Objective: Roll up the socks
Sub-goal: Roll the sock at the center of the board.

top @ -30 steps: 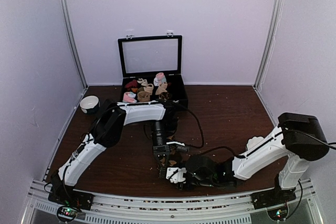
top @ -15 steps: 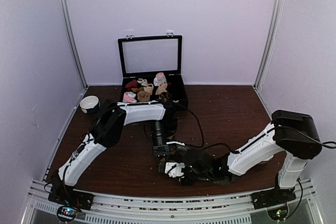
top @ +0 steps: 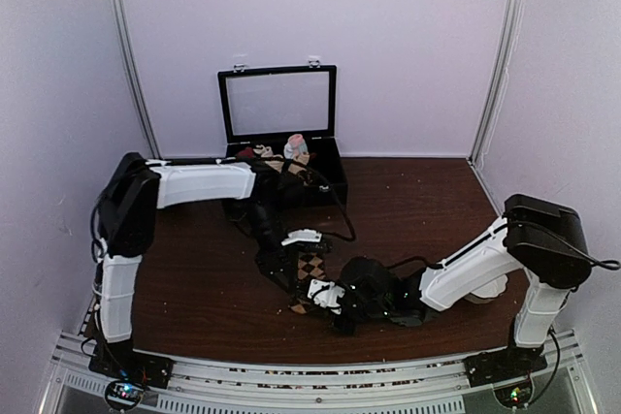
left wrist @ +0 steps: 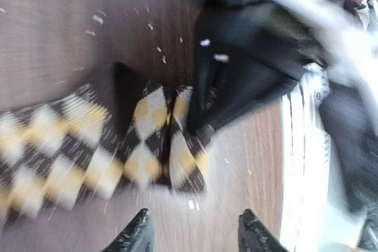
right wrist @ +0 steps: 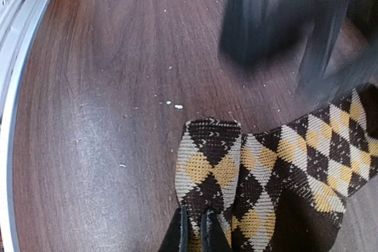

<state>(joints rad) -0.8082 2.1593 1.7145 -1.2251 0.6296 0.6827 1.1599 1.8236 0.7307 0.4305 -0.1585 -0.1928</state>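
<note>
Brown argyle socks [top: 309,269] with tan and cream diamonds lie flat on the dark wood worktop [top: 194,288], front middle, right between the two arm heads and well apart from the black case [top: 330,172] at the back. Left pincer [left wrist: 195,237]: fingers apart, nothing between them, hanging over bare wood just beside the long side of the socks, not touching the fabric. Right pincer [right wrist: 194,234]: fingers together, clamped on the edge of the sock end nearest it, with tan fabric showing at the tips. That end looks doubled over into a short rounded flap, but I can't tell how many layers. From there the rest of the socks runs away toward the left arm's head. Left wrist view is motion-blurred: the right arm's black fingers show as a dark smear sitting on the sock end, with the pale metal rail [left wrist: 301,163] of the near edge behind them. In the right wrist view the left arm's head is only a dark blur over the far part of the socks. From the top, both heads hide part of the fabric and only a small patch of diamonds shows between them. Case lid stands upright and open. Small sock rolls [top: 296,147] sit inside, one pink and white on top, and the left arm's forearm crosses in front of the case's left half. White crumbs are scattered on the wood around the socks.
</note>
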